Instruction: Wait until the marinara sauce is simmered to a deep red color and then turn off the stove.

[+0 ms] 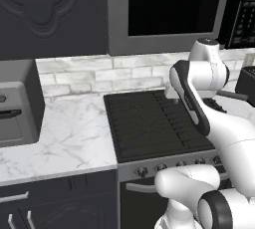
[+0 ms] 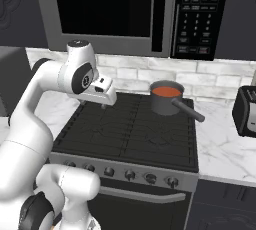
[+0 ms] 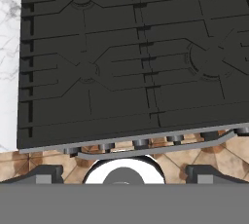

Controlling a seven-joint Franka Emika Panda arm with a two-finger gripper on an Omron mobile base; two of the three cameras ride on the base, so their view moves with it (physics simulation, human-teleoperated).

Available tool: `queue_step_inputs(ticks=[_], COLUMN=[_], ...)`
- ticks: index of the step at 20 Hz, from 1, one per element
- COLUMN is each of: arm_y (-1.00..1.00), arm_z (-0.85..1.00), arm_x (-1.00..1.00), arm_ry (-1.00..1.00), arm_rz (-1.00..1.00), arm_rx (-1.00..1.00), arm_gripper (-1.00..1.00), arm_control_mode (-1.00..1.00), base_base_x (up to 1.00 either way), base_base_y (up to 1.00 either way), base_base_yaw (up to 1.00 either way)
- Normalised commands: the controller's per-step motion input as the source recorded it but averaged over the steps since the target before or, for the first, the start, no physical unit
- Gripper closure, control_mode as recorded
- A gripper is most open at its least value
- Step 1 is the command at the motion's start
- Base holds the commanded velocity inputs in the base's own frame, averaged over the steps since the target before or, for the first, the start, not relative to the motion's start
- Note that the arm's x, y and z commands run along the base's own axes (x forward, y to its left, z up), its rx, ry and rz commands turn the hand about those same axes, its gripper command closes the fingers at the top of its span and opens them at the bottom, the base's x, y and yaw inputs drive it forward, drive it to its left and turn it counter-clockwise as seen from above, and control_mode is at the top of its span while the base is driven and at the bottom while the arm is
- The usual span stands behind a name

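Right now the pan [image 2: 167, 98] sits on a back burner of the stove [image 2: 125, 129], at its right side, because the sauce [image 2: 166, 91] inside needs heat from below. The sauce looks bright red, maybe not dark enough yet, so I think the job is at the waiting part. The pan handle sticks out toward the front right. The gripper [image 2: 103, 103] hangs in the air above the left side of the black grates, well apart from the pan. Its two fingers are spread wide apart and hold nothing, so it seems ready for a knob. The knobs [image 2: 130, 175] sit in a row on the silver front, under the grates, where the arm can reach them later
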Motion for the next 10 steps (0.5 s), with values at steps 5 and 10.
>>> queue_step_inputs(ticks=[5, 10], arm_y=[0.00, 0.00], arm_z=[0.00, 0.00], arm_x=[0.00, 0.00], arm_ry=[0.00, 0.00], arm_rz=[0.00, 0.00], arm_rx=[0.00, 0.00], arm_gripper=[-1.00, -1.00], arm_control_mode=[-1.00, -1.00], base_base_x=[0.00, 0.00], base_base_y=[0.00, 0.00], base_base_yaw=[0.00, 0.00])
